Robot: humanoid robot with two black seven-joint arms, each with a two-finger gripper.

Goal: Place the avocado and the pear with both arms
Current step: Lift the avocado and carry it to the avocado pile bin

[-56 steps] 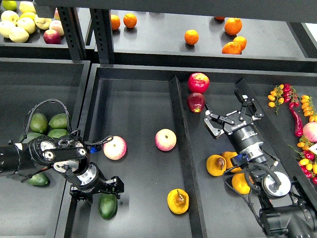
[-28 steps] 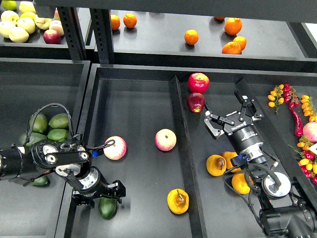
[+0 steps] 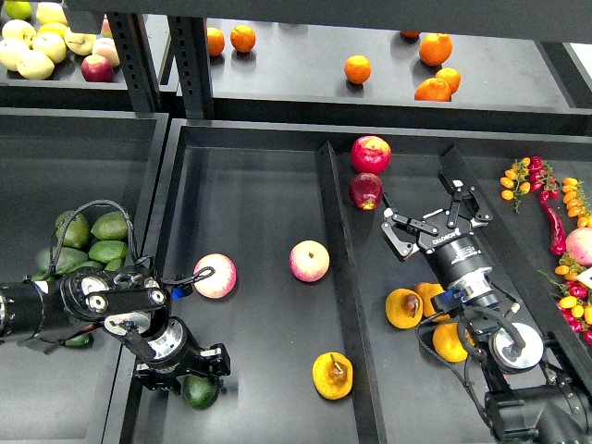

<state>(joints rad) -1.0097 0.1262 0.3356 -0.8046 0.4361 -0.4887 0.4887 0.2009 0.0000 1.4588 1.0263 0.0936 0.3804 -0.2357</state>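
Black centre tray (image 3: pixel 259 194) filling the middle, divider down its right edge. Right arm stretched up over the neighbouring tray, right gripper (image 3: pixel 433 220) hovering with fingers spread wide, nothing between them, just right of two red apples (image 3: pixel 369 168). Left arm low at the tray's left rim, left gripper (image 3: pixel 190 368) pressed down over the avocado (image 3: pixel 200 390); fingers dark and end-on, grip impossible to call. Avocado at the tray's front-left corner, half hidden. Two pink-and-yellow apples (image 3: pixel 309 261) mid-tray. Pear (image 3: pixel 332 375) lying free near the front, beside the divider, well apart from either gripper.
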